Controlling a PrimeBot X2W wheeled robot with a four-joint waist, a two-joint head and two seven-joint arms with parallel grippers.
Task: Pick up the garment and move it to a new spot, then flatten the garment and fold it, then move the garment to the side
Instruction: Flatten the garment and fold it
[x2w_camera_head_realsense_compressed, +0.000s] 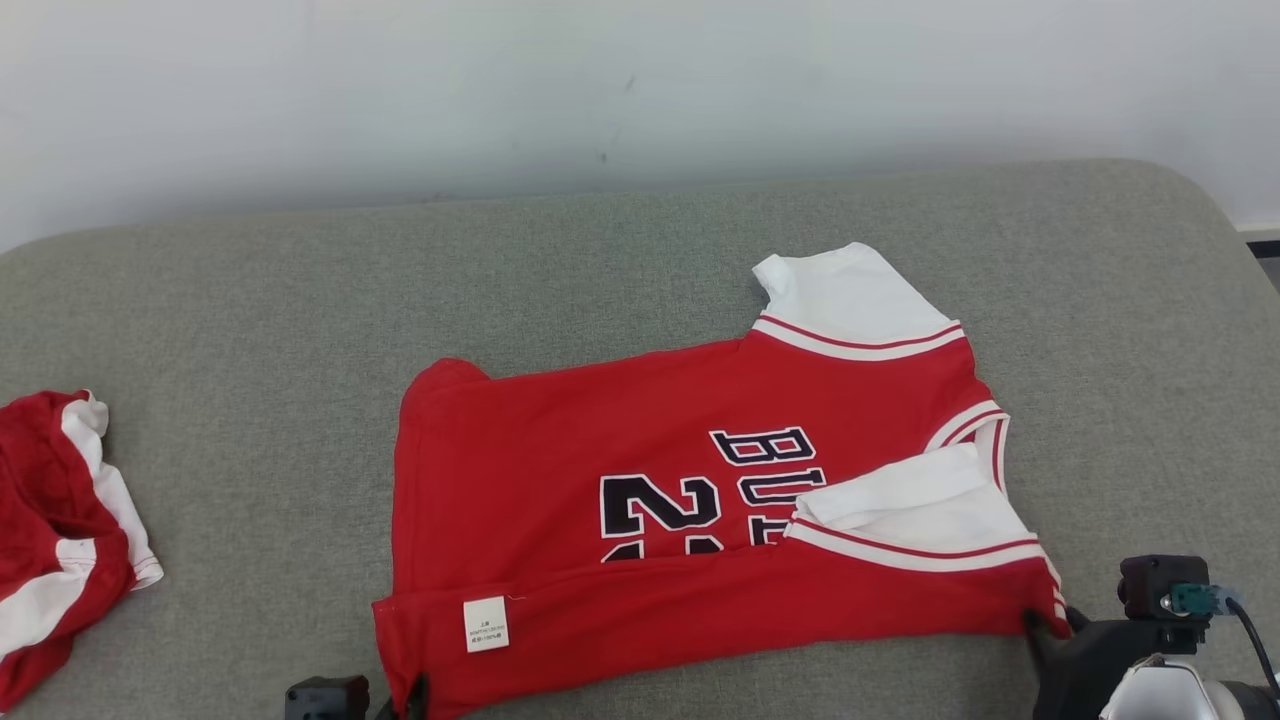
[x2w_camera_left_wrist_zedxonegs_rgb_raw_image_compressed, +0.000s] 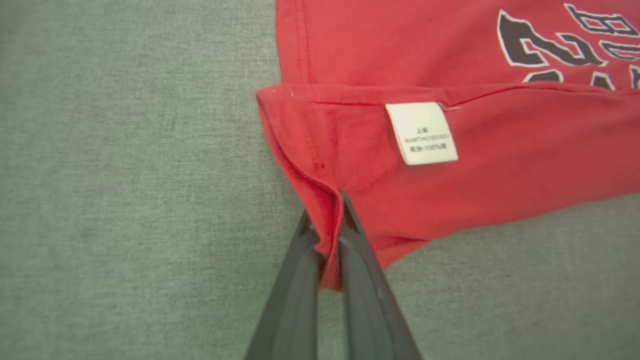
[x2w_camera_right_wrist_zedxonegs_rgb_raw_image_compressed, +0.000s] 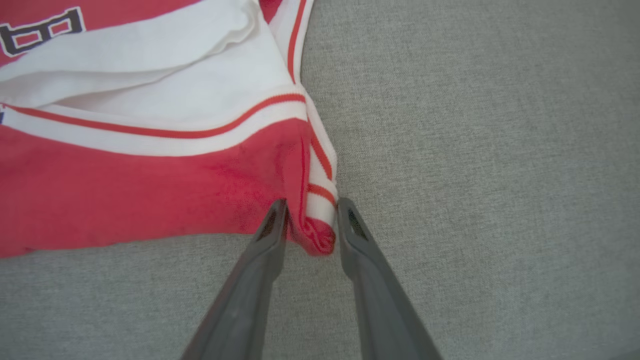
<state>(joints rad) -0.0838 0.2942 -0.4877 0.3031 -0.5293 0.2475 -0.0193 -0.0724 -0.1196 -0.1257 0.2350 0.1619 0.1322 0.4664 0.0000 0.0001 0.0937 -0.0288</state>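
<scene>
Left fingers (x2w_camera_left_wrist_zedxonegs_rgb_raw_image_compressed: 295, 280) clamped on hem corner of red fabric jersey with white sleeves (x2w_camera_head_realsense_compressed: 560, 440), part-folded on grey woven surface (x2w_camera_head_realsense_compressed: 250, 300). Right fingers (x2w_camera_right_wrist_zedxonegs_rgb_raw_image_compressed: 250, 280) open around its bunched shoulder corner.

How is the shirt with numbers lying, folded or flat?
Partly folded. The red jersey has its near edge flipped over the front, showing its white label and covering part of the number. One white sleeve lies folded inward.
</scene>
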